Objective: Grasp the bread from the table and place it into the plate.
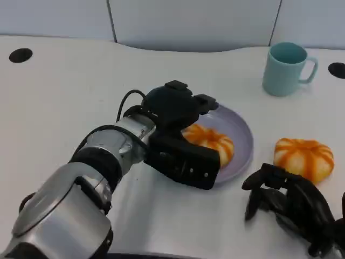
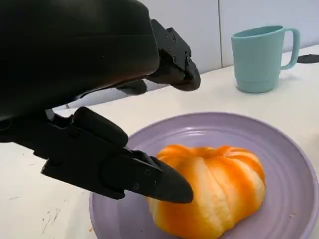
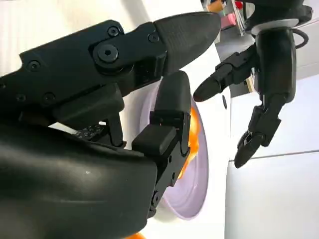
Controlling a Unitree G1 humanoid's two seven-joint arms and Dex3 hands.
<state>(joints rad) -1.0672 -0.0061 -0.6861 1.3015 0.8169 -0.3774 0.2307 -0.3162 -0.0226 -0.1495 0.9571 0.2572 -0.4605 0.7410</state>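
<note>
Silver forearms (image 1: 81, 178), black hands (image 1: 178, 129), black cable, screw-studded fingers (image 3: 124, 55)

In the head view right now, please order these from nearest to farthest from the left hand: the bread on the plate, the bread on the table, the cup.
1. Bread on the plate, right beside the left hand.
2. Bread on the table, off to the right, past the plate.
3. Cup, at the far right.

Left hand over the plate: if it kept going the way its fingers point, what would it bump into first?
Probably the bread on the purple plate: the left hand has a fingertip right at its side. The teal mug stands farther off.
</note>
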